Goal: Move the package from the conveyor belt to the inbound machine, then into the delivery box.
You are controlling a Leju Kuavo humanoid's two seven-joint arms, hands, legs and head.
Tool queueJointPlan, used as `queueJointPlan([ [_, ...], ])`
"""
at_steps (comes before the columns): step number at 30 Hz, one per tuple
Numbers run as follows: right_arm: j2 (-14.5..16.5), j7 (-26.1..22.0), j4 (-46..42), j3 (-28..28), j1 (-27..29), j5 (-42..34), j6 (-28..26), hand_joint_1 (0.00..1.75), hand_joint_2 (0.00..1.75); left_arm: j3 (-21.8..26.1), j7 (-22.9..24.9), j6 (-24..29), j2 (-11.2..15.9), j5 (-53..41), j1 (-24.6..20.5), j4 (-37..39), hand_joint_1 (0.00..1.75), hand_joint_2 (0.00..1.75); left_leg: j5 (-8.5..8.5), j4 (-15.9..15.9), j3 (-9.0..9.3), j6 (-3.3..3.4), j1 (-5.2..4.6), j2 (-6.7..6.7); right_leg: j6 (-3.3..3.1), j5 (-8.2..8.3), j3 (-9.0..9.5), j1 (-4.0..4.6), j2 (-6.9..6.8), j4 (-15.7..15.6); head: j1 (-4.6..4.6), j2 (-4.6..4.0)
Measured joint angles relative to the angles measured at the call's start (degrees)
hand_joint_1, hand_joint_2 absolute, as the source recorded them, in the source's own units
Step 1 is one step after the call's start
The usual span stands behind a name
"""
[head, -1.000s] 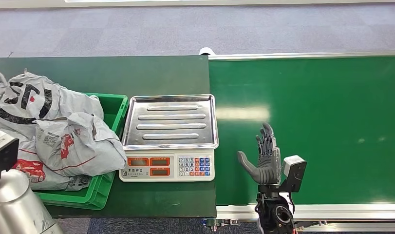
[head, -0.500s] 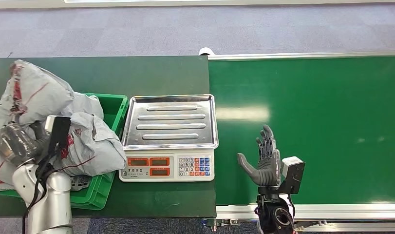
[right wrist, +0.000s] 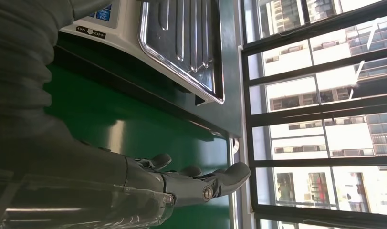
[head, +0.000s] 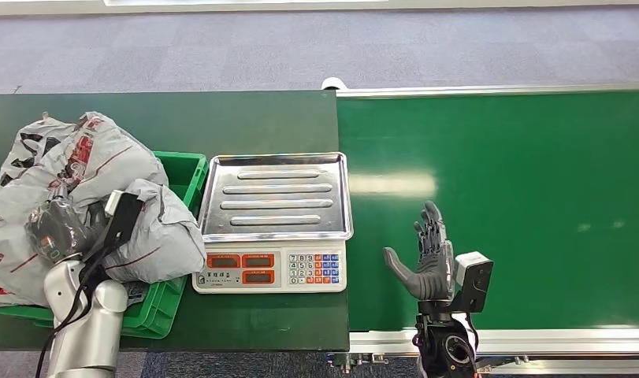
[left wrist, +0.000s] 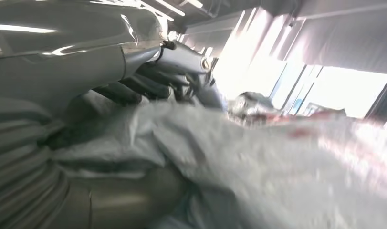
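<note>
My left hand [head: 56, 228] is letting go of a large grey package [head: 79, 161] with red and black print, over the left part of the green delivery box [head: 183, 169]. In the left wrist view its dark fingers [left wrist: 148, 86] lie over the crumpled grey package [left wrist: 277, 162], with the thumb underneath. A second grey package [head: 165, 240] lies in the box. The scale with its steel tray [head: 275, 195] stands bare between box and conveyor belt [head: 536, 197]. My right hand [head: 428, 256] hovers open over the belt's near edge, fingers [right wrist: 191, 183] stretched out and holding nothing.
The scale's keypad and displays [head: 269, 269] face me. In the right wrist view the steel tray [right wrist: 182, 47] lies just beyond the belt's end. A dark green table [head: 221, 118] carries box and scale. Grey carpet [head: 300, 47] lies behind.
My left arm has come into view with the grey package and shifted it right and much lower over the box; the package has turned. The right hand has stayed still.
</note>
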Motion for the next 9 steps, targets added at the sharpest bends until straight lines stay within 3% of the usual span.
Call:
queueJointPlan([
  [3,0.0,0.0,-0.1,0.0,0.1,0.2,0.0,0.0,1.75,1.7,-9.3,1.2,-1.3,1.1,0.4,-3.3,0.0,1.75,0.0,0.0,-0.01,0.0,0.01,0.01,0.0,0.0,-0.01,0.01,0.0,0.0,0.01,0.0],
  [7,0.2,0.0,-0.2,0.1,0.1,0.1,0.0,0.0,1.75,7.8,-31.1,1.5,-6.3,8.9,-0.8,-10.3,0.0,1.75,-0.01,0.0,-0.04,0.01,-0.02,0.03,0.0,0.0,-0.03,-0.02,0.01,0.0,0.02,0.0],
  [9,0.3,-0.2,-0.1,0.2,0.1,0.0,0.0,0.0,1.75,9.1,-35.2,1.6,-7.9,12.5,-1.1,-13.1,0.0,1.75,-0.02,0.0,-0.04,0.01,-0.03,0.05,0.0,0.0,-0.05,-0.03,0.01,0.0,0.01,0.0],
])
